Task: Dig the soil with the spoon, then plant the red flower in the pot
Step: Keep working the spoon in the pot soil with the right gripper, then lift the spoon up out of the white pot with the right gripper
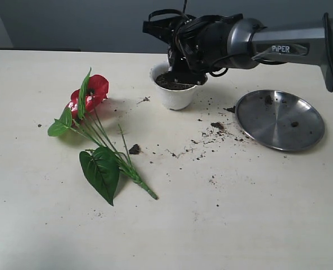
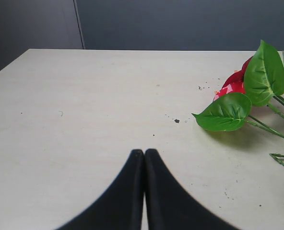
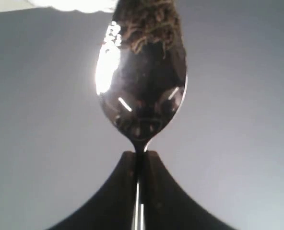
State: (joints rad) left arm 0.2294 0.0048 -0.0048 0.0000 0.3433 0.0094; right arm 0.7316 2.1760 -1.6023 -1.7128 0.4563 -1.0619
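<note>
The white pot (image 1: pixel 172 93) stands at the back middle of the table, filled with dark soil (image 1: pixel 172 82). My right gripper (image 1: pixel 184 72) hangs right over the pot's rim, shut on the spoon (image 3: pixel 143 84). The spoon's shiny bowl carries a clump of soil (image 3: pixel 149 24) at its tip, seen in the right wrist view; the pot's rim (image 3: pixel 79 5) shows at that view's edge. The red flower (image 1: pixel 90 93) lies flat on the table to the left, stems (image 1: pixel 118 157) pointing forward. My left gripper (image 2: pixel 144 152) is shut and empty, over bare table beside the flower's leaves (image 2: pixel 226 112).
A round steel plate (image 1: pixel 279 119) with soil crumbs lies right of the pot. Loose soil (image 1: pixel 217 126) is scattered between pot and plate, with one clump (image 1: pixel 134 149) by the stems. The table's far edge meets a dark wall.
</note>
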